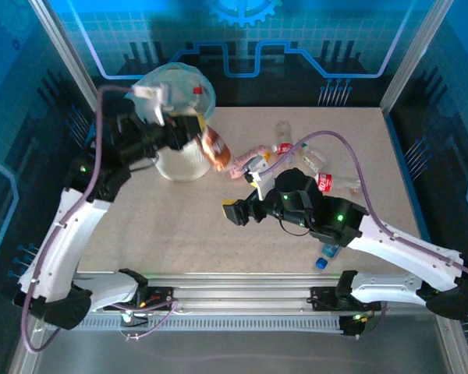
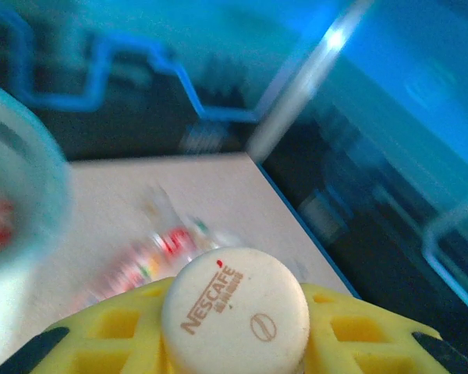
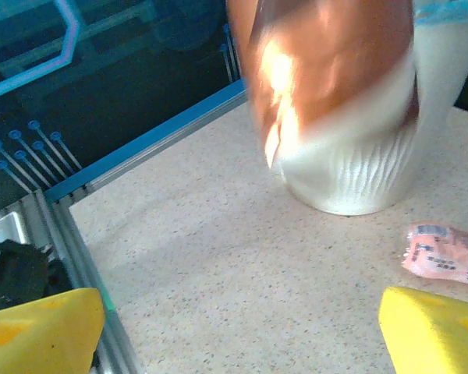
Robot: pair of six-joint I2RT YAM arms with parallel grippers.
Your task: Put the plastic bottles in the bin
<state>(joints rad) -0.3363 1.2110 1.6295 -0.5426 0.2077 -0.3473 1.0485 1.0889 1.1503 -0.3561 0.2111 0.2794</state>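
At the far left stands the bin [image 1: 179,164], and we place everything else from it. Our left gripper [image 1: 193,125] sits at the bin's right rim. Its yellow fingers [image 2: 101,327] are clamped narrowly on the white cap [image 2: 234,312] of a brown bottle [image 1: 214,146]. The bottle hangs tilted just outside the rim, on the bin's right side, and is not yet over the opening. Something red shows through the liner inside the bin, but we cannot tell what it is. To the right of the bin and nearer our bases, our right gripper [image 1: 235,211] hovers high over the table [image 1: 179,234]. Its fingers are spread wide and hold nothing. Beyond it, further right of the bin, a pink-labelled bottle [image 1: 246,162] lies closest. The other loose bottles [image 1: 325,183] are scattered past that one, and a blue-capped bottle [image 1: 323,262] lies near the front edge. We judge the step in hand to be delivering the brown bottle. The next move calls for shifting it left until it is fully above the bin's mouth, then opening the fingers. The right arm is free to line up on the pink-labelled bottle.
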